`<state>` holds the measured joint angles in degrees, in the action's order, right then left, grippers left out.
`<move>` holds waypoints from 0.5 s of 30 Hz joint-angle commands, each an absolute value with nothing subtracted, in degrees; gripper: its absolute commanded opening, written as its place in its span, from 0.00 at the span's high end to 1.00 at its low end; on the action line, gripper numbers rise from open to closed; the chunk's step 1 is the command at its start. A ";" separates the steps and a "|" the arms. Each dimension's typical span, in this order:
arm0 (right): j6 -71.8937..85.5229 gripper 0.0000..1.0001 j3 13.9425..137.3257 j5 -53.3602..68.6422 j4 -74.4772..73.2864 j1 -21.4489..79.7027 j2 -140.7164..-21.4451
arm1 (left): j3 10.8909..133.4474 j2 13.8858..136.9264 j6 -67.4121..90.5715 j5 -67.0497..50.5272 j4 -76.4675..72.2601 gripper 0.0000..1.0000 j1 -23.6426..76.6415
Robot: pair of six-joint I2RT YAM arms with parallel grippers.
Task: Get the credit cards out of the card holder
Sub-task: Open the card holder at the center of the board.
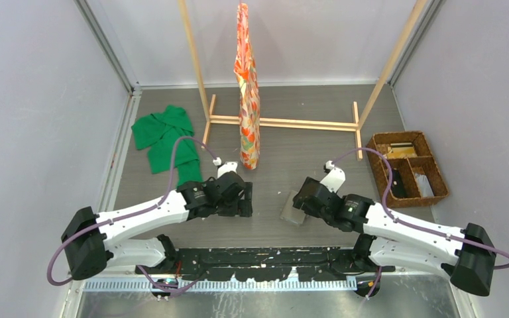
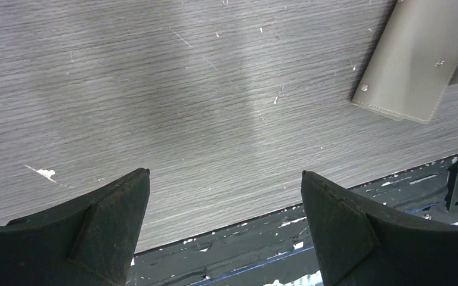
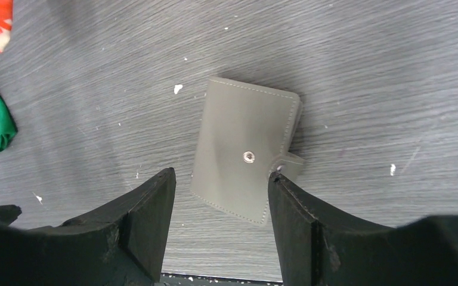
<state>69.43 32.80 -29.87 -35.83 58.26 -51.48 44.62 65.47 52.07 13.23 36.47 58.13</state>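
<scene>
Zero cards out: the card holder [image 3: 244, 149] lies folded flat on the table [image 3: 393, 71] between the two arms. Its strap tab sits loose beside the exposed snap stud, so every extraction step looks left to do. Right gripper [image 3: 220, 179]: jaws apart, empty, poised over the holder's near edge; left gripper [image 2: 225, 174]: jaws spread wide, empty, above the table with the holder off to one side. Hidden: the holder's inside, so any cards cannot be confirmed or counted; the left wrist view cuts off one corner.
</scene>
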 commanded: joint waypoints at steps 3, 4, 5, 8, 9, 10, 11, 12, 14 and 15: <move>65.72 0.36 38.14 -27.08 -28.42 57.95 -60.18 | 47.14 68.78 51.64 11.68 35.39 0.00 58.44; 65.21 0.35 38.78 -25.98 -26.99 57.97 -62.33 | 47.05 68.81 51.74 11.55 35.34 0.00 58.45; 65.08 0.35 39.18 -25.21 -26.19 57.96 -64.66 | 46.96 68.65 51.77 11.55 35.33 0.00 58.45; 66.96 0.35 39.45 -25.64 -26.84 57.96 -70.20 | 46.70 67.78 51.69 11.67 35.24 0.00 58.48; 68.18 0.35 39.20 -26.46 -28.18 57.88 -71.33 | 46.75 67.44 51.61 11.73 35.29 0.00 58.48; 69.31 0.35 38.70 -26.98 -29.40 57.88 -71.47 | 46.80 67.10 51.41 11.74 35.24 0.00 58.53; 70.41 0.35 38.08 -27.39 -30.48 57.89 -70.93 | 47.07 66.92 50.95 11.97 35.28 0.00 58.64; 71.37 0.35 37.02 -27.73 -31.31 57.88 -69.94 | 47.69 66.88 50.51 13.08 35.85 0.00 59.32; 73.37 0.35 34.62 -28.95 -32.98 57.90 -66.42 | 49.65 67.43 49.55 16.91 37.48 0.00 61.99; 74.22 0.35 33.39 -29.52 -33.69 57.88 -64.32 | 50.60 68.14 49.16 18.43 38.14 0.00 63.26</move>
<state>69.30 37.12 -26.13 -28.99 58.04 -70.74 45.69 68.45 51.59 13.10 36.99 59.44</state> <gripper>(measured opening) 0.649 0.996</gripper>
